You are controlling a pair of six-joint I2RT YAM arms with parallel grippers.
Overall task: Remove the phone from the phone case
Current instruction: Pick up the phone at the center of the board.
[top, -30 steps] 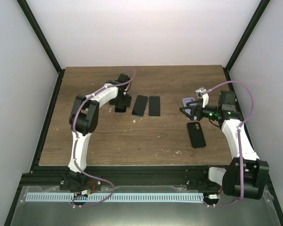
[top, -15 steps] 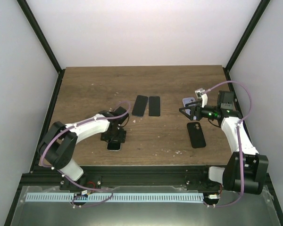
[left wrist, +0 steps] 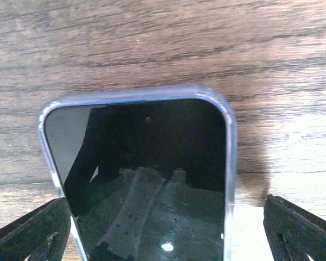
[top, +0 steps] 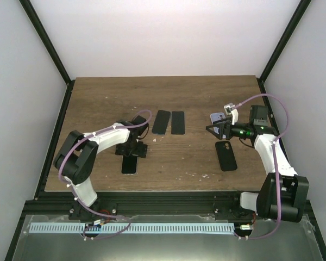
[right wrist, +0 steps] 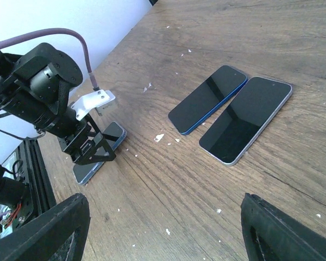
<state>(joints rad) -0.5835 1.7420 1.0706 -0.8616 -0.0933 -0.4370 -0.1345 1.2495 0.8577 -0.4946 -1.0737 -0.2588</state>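
Right, the left gripper [top: 132, 150] is down low over the near-left part of the table [top: 206, 98], and the phone [left wrist: 141, 163] lies flat and screen-up under it. On my left wrist view the jaws stand wide: the fingers [left wrist: 27, 234] sit at either side of the phone, the left one just beside its edge, the right one with a strip of bare wood between it and the phone. Nothing is clamped. The phone has a pale bluish rim all round its dark glass; I cannot tell whether that rim is a case or the phone's own frame. From above, the phone's near end sticks out past the gripper toward the arm bases.

The right gripper [top: 213, 128] hangs above the table on the right side, tilted and facing left. Its wrist view shows the jaws spread wide with only tabletop between them.

A black case [top: 225, 155] lies flat on the wood just on the near side of the right gripper, with a camera cut-out at its far end. I cannot tell whether anything is inside it.

Toward the middle of the table, a blue phone [right wrist: 207, 99] and a silver phone [right wrist: 245, 119] lie side by side, screens up, long edges nearly touching.
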